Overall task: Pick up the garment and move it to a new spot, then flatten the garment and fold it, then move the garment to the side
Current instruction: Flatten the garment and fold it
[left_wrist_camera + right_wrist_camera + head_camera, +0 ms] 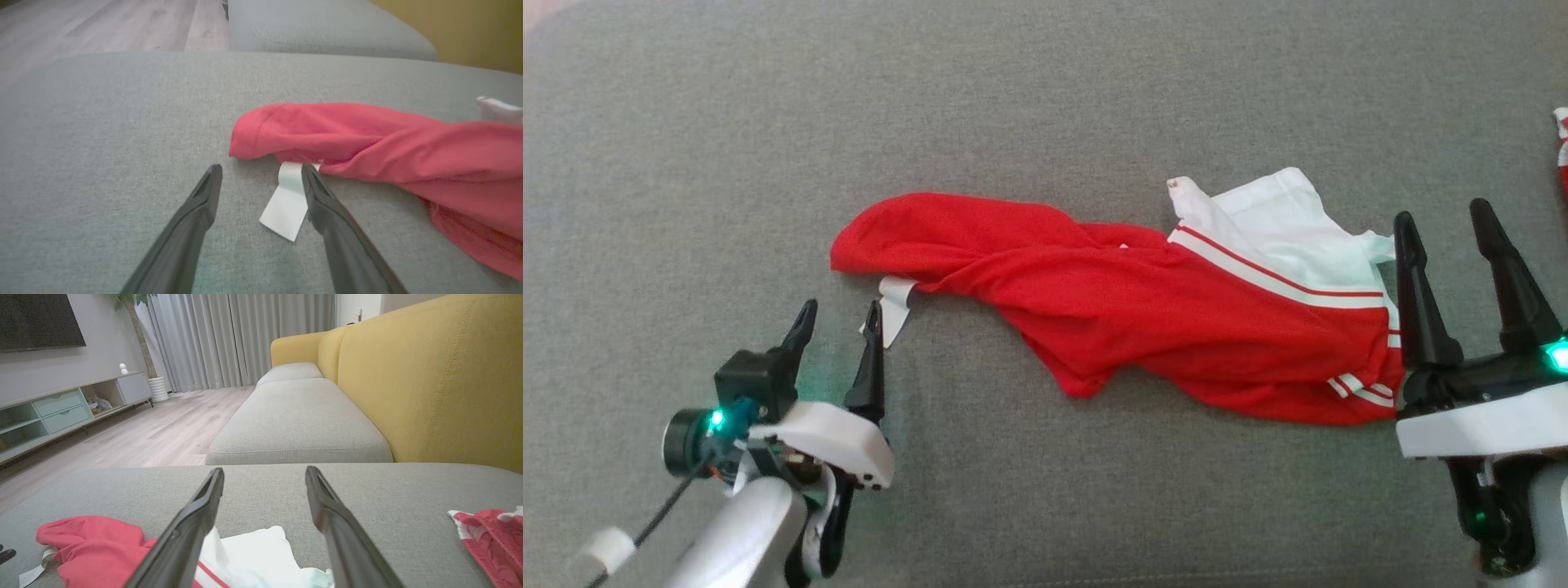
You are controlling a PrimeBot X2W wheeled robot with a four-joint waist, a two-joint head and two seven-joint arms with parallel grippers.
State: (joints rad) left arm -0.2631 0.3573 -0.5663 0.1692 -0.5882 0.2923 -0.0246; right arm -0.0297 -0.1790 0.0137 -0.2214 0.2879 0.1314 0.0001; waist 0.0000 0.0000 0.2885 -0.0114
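A red garment [1127,306] with a white panel and white stripes lies crumpled and stretched across the grey cushion [1013,106]. A white tag [894,306] sticks out under its left end. My left gripper [840,314] stands open just below that end, its right finger beside the tag [286,202], nothing between the fingers. My right gripper [1441,220] hangs open at the garment's right end, next to the white panel [253,555]. In the left wrist view the red cloth [367,139] lies ahead and to the right of the open fingers.
A second red and white cloth [1561,147] lies at the right edge of the cushion [486,535]. Beyond are another grey seat cushion [298,420], the yellow sofa back [429,384], wooden floor [163,424] and a low cabinet [61,412].
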